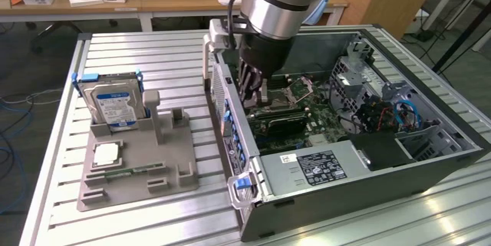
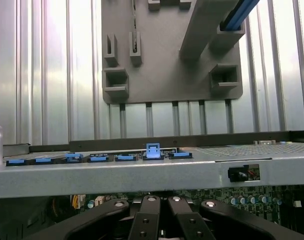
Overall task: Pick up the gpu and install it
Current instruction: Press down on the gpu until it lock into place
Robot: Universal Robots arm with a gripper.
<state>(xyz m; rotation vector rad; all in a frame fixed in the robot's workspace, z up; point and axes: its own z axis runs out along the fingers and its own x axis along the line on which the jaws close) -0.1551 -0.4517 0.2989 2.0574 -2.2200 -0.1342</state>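
Inspection of the work area finds the arm reaching down into the open computer case (image 1: 368, 160), which lies on its side on the slatted metal surface (image 1: 153, 56). The gripper (image 1: 257, 97) sits low over the motherboard (image 1: 307, 116), close to the case wall on the exterior view's left. The fingers (image 2: 151, 220) are drawn fully together, their linkages meeting at the centre in the wrist view.

The gpu (image 1: 277, 120) appears as a dark flat card lying along the board directly below the gripper, near the expansion slots. The fingers do not grip its upper edge; whether they press on it cannot be told, since the arm hides the contact. Whether the card is fully seated is likewise not visible.

Beside the case, the grey parts holder (image 1: 138, 165) carries the hard drive (image 1: 111, 99) with its blue-white label upright in its slot, a processor chip (image 1: 106, 154) lying flat and a narrow green memory stick (image 1: 126, 171) standing on its long edge. The tall slot next to the drive stands vacant.

Risks, in my judgement: the card edge may miss the slot if slightly skewed, and downward force would then load the board or bend contacts. The bracket end could catch on the rear wall with its row of blue retention clips (image 2: 152, 151). The gripper works close to the case wall and processor socket, so a sideways shift could strike either.
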